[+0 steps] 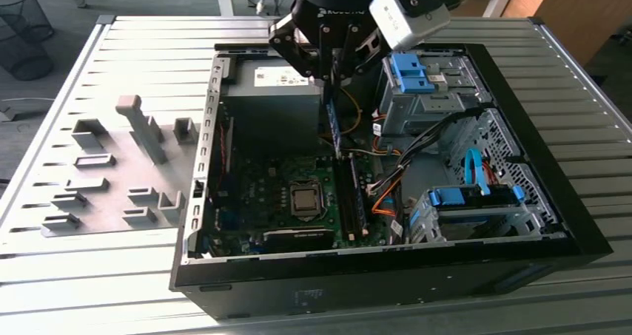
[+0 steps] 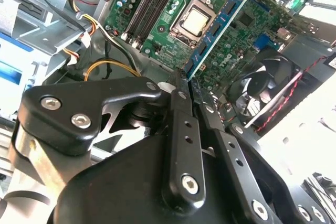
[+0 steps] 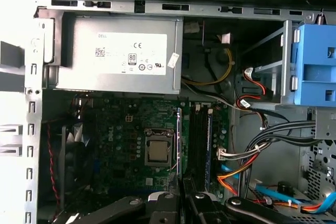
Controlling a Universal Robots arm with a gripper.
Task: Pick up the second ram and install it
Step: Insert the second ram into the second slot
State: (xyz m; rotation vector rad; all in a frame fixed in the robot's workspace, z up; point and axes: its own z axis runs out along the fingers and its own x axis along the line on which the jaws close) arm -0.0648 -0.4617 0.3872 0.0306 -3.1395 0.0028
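Observation:
My gripper [image 1: 334,91] is shut on the second ram [image 1: 335,128], a thin blue-green stick with black chips. It hangs on end inside the open computer case [image 1: 553,224], above the motherboard [image 1: 266,194]. In the second wrist view the black fingers [image 2: 178,103] clamp one end of the second ram [image 2: 218,27], which reaches out over the board beside the processor socket [image 2: 195,20]. In the first wrist view the second ram [image 3: 179,140] shows edge-on between the socket [image 3: 158,152] and the memory slots [image 3: 196,140], with the gripper [image 3: 181,195] below it. It stands apart from the slots [image 1: 348,198].
A power supply [image 3: 118,53] sits at the case's far end. Blue drive brackets [image 1: 410,72] and orange, black and blue cables [image 1: 385,194] crowd the exterior view's right. Grey holder blocks [image 1: 118,172] stand on the slatted table [image 1: 129,46] at the exterior view's left. A fan [image 2: 268,85] sits by the board.

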